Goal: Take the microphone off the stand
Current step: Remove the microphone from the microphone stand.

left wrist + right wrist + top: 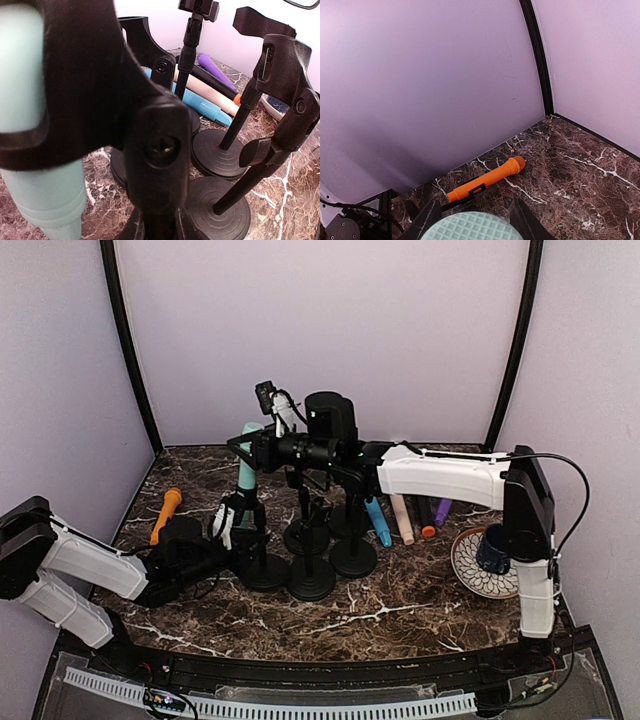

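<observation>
A teal microphone [246, 466] stands upright in the clip of the leftmost black stand [264, 570]. In the left wrist view the microphone [35, 150] sits inside the clip [100, 95], very close to the camera. My right gripper [260, 445] reaches in from the right. Its fingers [427, 221] sit on either side of the microphone's gridded head [472, 228] and look closed on it. My left gripper [228, 526] is shut around this stand's pole [160, 220] just below the clip.
Four more black stands [312, 580] [352, 558] [305, 535] crowd right of the held one. An orange microphone [165, 515] lies at the left. Blue [378, 522], cream [402, 518], black and purple microphones lie behind. A patterned plate [470, 575] holds a dark cup [492, 548].
</observation>
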You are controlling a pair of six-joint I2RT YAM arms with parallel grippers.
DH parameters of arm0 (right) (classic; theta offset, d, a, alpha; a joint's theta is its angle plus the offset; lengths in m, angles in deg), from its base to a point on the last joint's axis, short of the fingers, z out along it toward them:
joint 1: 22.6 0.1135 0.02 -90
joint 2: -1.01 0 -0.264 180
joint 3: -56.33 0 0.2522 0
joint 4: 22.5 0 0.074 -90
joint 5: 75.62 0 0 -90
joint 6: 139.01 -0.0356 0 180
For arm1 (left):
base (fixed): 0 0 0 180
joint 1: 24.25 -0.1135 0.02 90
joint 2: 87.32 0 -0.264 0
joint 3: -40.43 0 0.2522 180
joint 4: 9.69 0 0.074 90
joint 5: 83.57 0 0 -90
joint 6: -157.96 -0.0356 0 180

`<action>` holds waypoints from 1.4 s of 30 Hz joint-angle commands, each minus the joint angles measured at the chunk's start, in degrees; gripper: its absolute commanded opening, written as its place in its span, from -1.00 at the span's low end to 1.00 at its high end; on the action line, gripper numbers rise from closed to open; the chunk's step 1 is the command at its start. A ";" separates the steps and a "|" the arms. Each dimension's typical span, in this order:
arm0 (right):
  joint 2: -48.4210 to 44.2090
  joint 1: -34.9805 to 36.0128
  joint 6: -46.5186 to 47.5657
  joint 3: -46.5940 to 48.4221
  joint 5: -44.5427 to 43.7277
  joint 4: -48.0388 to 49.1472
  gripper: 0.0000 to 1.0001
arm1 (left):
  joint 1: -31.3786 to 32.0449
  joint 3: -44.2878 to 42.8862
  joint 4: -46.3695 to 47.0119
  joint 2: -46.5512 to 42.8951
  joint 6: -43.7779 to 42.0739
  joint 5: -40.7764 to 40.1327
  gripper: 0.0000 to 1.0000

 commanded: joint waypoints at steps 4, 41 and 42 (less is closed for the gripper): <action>-5.69 -0.02 4.32 4.64 -0.76 -5.97 -0.65 | 0.00 -1.52 -2.96 -0.11 -7.68 -2.22 -1.00; -7.91 -4.82 1.03 7.74 8.46 -5.79 -0.69 | 0.00 1.25 1.60 5.46 -2.00 3.77 -1.00; -8.17 -4.71 0.96 7.70 5.58 -6.66 -0.69 | 0.03 1.24 1.42 5.48 -2.05 2.25 -1.00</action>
